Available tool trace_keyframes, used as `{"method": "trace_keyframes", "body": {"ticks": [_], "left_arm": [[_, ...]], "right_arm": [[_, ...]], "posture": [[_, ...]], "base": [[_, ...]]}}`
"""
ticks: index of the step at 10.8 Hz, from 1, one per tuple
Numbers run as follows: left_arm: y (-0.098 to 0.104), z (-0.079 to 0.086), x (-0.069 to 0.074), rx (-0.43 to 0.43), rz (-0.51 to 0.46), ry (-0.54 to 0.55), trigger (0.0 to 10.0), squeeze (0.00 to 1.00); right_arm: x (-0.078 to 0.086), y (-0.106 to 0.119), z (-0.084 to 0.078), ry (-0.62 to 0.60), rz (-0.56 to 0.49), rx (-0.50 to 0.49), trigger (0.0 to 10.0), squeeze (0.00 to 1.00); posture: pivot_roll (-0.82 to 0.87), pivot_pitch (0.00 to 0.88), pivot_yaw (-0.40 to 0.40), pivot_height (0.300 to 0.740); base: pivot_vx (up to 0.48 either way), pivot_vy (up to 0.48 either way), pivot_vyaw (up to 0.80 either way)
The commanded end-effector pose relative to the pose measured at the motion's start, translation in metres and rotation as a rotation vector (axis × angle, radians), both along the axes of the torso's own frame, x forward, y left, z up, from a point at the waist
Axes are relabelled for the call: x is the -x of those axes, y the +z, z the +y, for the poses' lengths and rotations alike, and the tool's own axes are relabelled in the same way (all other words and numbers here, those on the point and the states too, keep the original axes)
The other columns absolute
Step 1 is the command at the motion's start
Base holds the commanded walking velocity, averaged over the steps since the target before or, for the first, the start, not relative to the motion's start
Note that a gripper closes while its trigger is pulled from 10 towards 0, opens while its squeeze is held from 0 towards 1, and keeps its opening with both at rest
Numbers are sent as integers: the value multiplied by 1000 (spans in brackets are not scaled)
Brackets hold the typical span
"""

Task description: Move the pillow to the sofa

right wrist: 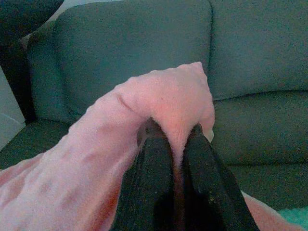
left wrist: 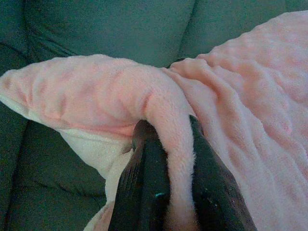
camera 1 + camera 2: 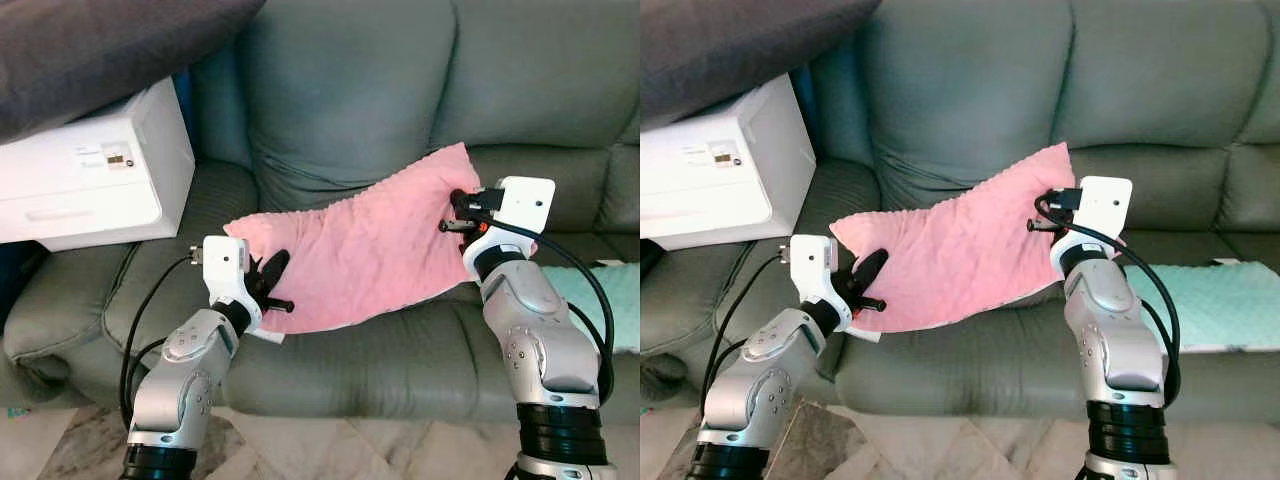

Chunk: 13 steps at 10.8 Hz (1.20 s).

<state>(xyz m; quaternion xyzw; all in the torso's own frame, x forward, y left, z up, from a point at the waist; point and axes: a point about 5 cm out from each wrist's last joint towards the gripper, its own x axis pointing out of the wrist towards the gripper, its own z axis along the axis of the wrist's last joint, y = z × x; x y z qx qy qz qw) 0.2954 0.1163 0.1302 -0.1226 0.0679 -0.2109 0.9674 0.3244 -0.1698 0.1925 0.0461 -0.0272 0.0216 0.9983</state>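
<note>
A grey-green sofa (image 3: 400, 370) is spanning the frame. A pink pillow (image 3: 370, 250) is sagging over its seat at centre, a white box-like appliance (image 3: 95, 180) is sitting at upper left, and a mint cloth (image 3: 1210, 300) is lying at right.

The right gripper (image 1: 174, 137) has its two black fingers (image 1: 151, 178) pinched on a raised fold of the pink pillow (image 1: 120, 154) (fuzzy, dimpled fabric), which drapes away to one side, with the grey-green sofa (image 1: 250, 53) cushions behind
</note>
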Motion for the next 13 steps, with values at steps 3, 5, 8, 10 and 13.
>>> {"method": "trace_keyframes", "body": {"ticks": [3, 5, 8, 10, 13], "left_arm": [[7, -2, 1, -17, -37, -22, 10000, 0], [7, -2, 1, -14, -34, -22, 10000, 0], [4, -1, 2, -28, -24, -3, 10000, 0], [0, 1, 2, -59, -13, -6, 10000, 0], [-20, 27, -10, -169, -9, 83, 10000, 0]], "right_arm": [[2, 6, 4, 16, -26, -4, 10000, 0], [2, 6, 4, 16, -24, -5, 10000, 0], [2, 4, 4, 17, -18, -6, 10000, 0], [3, 3, 4, 18, -12, -7, 10000, 0], [8, -23, -3, 1, 69, -40, 10000, 0]], "posture": [[-128, 89, 17, 740], [-128, 89, 17, 740], [-126, 93, 17, 740], [-125, 95, 19, 740], [-119, 104, 25, 740]], "base": [[310, 0, 0], [313, 0, 0], [95, 0, 0], [0, 0, 0], [0, 0, 0]]}}
